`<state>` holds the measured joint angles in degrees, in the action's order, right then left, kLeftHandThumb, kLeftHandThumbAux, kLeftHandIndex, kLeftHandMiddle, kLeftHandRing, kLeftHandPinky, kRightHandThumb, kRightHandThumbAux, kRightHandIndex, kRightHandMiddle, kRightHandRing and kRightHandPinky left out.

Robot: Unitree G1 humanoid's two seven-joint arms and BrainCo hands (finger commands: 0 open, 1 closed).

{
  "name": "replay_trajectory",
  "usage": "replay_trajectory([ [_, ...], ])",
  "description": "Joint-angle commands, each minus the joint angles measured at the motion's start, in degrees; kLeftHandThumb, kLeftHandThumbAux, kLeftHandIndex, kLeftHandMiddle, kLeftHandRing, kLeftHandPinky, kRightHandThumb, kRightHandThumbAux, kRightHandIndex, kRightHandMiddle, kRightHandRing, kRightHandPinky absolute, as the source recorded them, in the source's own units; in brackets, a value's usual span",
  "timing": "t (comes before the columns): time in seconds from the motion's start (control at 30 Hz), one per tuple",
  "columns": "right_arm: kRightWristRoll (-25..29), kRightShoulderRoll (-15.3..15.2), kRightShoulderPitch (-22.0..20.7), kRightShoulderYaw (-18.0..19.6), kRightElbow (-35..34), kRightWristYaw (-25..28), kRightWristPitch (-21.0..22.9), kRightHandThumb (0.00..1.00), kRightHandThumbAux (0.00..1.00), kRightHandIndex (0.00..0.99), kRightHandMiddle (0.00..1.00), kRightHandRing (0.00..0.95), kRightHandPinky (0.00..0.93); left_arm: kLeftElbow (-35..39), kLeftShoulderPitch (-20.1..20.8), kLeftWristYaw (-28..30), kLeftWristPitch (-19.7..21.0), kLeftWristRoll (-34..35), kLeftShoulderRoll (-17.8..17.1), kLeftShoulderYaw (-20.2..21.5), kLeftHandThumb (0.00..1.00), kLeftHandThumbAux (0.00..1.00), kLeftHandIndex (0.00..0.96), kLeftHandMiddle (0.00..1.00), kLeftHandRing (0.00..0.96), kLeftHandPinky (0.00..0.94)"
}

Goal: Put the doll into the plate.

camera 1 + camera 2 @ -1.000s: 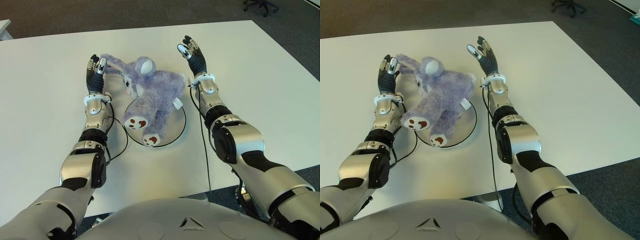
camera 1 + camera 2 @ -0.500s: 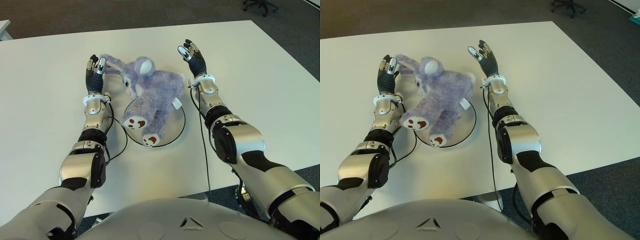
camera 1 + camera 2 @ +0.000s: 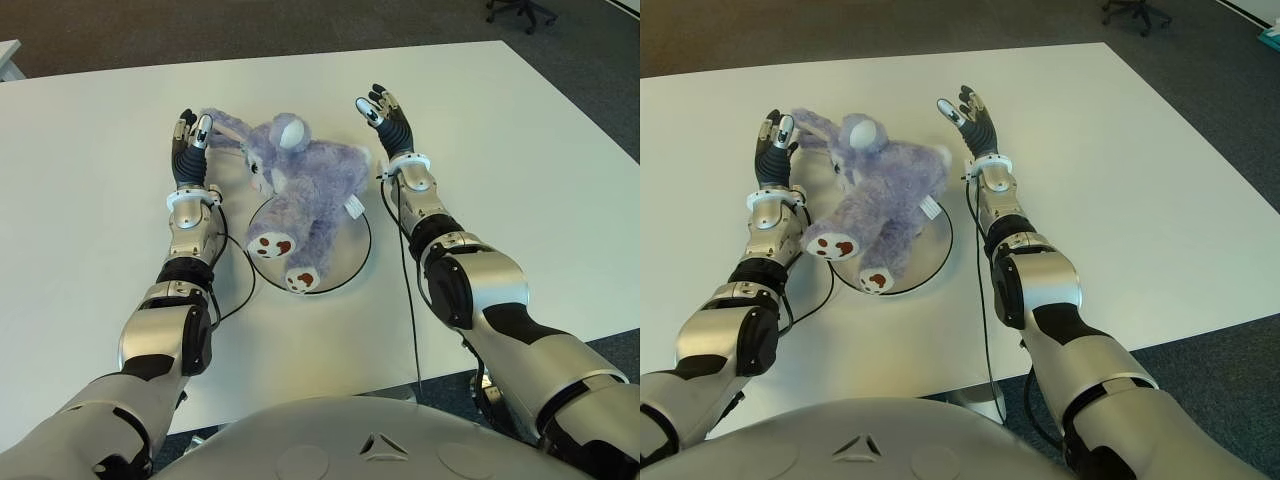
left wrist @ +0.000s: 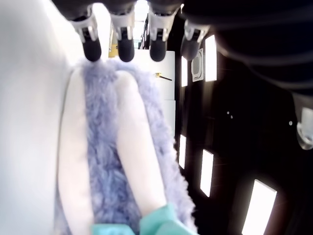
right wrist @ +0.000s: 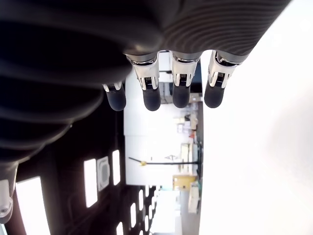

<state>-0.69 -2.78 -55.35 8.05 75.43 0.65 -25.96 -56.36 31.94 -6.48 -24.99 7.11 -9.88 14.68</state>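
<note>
A purple plush rabbit doll (image 3: pixel 305 185) lies across a white plate with a dark rim (image 3: pixel 355 258) in the middle of the table. Its two feet (image 3: pixel 270 244) point toward me, and its head and ears reach past the plate's far edge. My left hand (image 3: pixel 188 137) stands just left of the doll, fingers straight, by the tip of one long ear (image 4: pixel 110 147). My right hand (image 3: pixel 386 110) is to the right of the doll's body, fingers spread, holding nothing. Neither hand grips the doll.
The white table (image 3: pixel 520 160) stretches wide on both sides of the plate. Black cables (image 3: pixel 408 290) run along both forearms. Grey carpet (image 3: pixel 300 25) lies beyond the far edge, with an office chair base (image 3: pixel 520 10) at the far right.
My right hand has lowered slightly. The left hand and the doll stay as they were.
</note>
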Motion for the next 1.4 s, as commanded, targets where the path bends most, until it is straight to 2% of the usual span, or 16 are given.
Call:
replay_trajectory([
  [0.03,-0.03,0.73,1.6,0.9,0.93,-0.58,1.04,0.0,0.528,0.0,0.0,0.0,0.0,-4.0,-5.48,0.16,2.83,-0.14,1.27,0.06,0.0,0.382,0.0,0.067,0.029,0.0],
  [0.8,-0.76,0.77,3.74,2.36,1.11,-3.17,-2.83,0.0,0.484,0.0,0.018,0.0,0.0,-2.98,-7.05,1.95,0.89,-0.31,1.16,-0.35,0.0,0.393,0.0,0.06,0.029,0.0],
  [1.4,-0.27,0.54,4.35,3.34,1.2,-3.17,-2.33,0.0,0.499,0.0,0.006,0.0,0.0,-2.36,-8.01,1.97,0.18,-1.53,0.53,-1.03,0.0,0.393,0.0,0.054,0.026,0.0],
])
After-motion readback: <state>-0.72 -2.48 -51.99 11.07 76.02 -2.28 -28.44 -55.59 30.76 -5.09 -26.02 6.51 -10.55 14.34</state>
